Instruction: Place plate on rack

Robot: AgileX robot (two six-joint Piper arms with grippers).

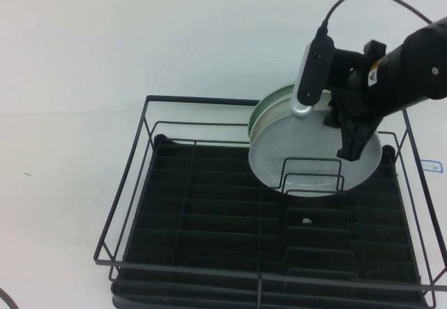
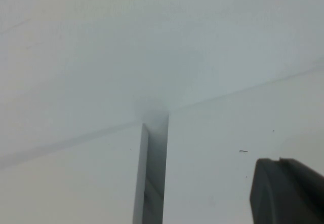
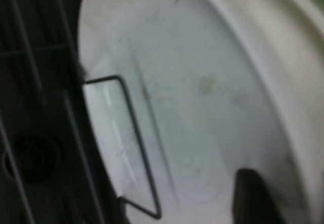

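Note:
The plate (image 1: 300, 148), pale grey-white, stands on edge and tilted in the right rear part of the black wire rack (image 1: 195, 101), its lower rim behind a wire divider (image 1: 312, 161). My right gripper (image 1: 353, 143) comes down from the right and is opening at the plate's upper right rim, one finger across its face. In the right wrist view the plate (image 3: 202, 82) fills the frame, with a dark fingertip (image 3: 253, 196) lying on its face and the divider wire (image 3: 135, 133) in front. My left gripper (image 2: 286, 191) hangs over bare white table, out of the high view.
A cream plate stands on edge right behind the grey plate, with a green one behind that. The rack's slatted black base (image 1: 209, 204) has more wire dividers toward the front right and a small round spot (image 1: 306, 221). White table surrounds the rack.

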